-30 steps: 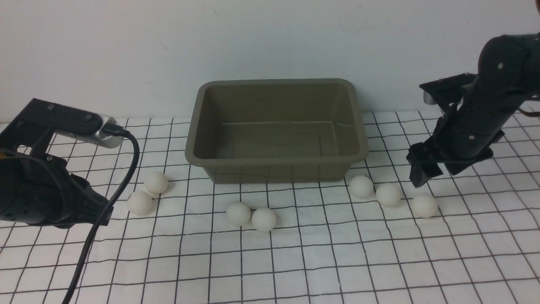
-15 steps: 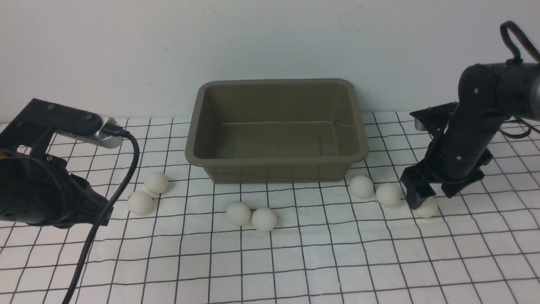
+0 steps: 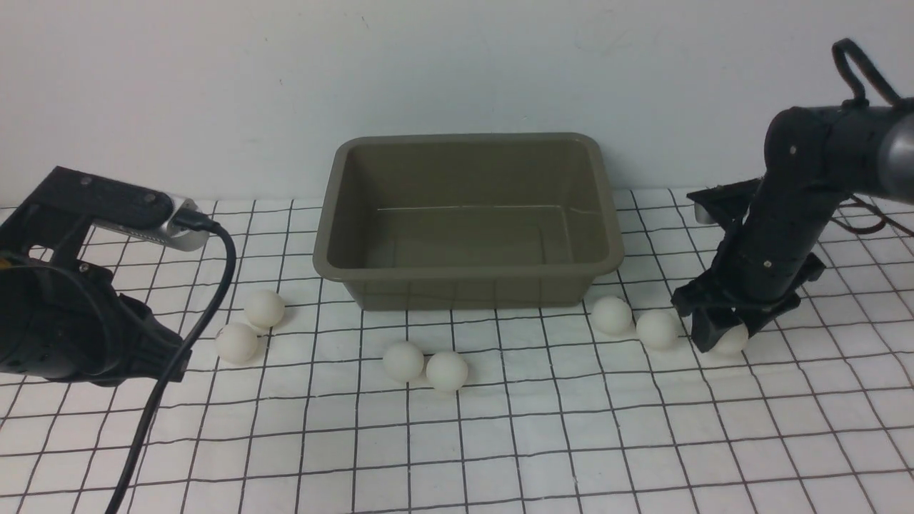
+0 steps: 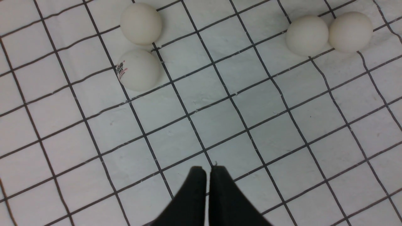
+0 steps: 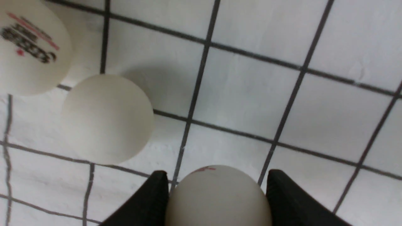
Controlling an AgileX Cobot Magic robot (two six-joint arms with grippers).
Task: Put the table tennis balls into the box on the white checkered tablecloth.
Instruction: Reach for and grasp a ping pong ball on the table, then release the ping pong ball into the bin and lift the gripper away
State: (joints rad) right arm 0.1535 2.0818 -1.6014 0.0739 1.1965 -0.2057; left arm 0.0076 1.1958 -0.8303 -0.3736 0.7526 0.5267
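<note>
1. Nearest, filling the bottom of the front view, the white checkered tablecloth [image 3: 500, 442] with thin black grid lines covers the tabletop. It is slightly wrinkled, so a nudged ball would probably roll.
2. At lower left, the black left tool [image 4: 207, 171] hangs over bare cloth, clenched on nothing.
3. Six small matte white table tennis balls [image 3: 447, 371] lie loose across the middle of the frame. There is a close pair at left, a touching pair at centre, and two right of centre.
4. At middle right, the black right tool [image 5: 216, 175] straddles the seventh ball [image 3: 734, 340]. Its fingers sit against opposite sides at the widest part, so it looks to be grasping the ball, which rests on the cloth. The next ball lies just beside one finger.
5. These balls should handle as very light, hollow, thin-shelled and smooth. A pinch off-centre would likely squirt one out, and a hard squeeze could dent it. The best hold is across the middle with modest force.
6. Farthest, at upper centre, the lidless olive-grey plastic box [image 3: 468, 271] stands on the cloth with no ball in it.
</note>
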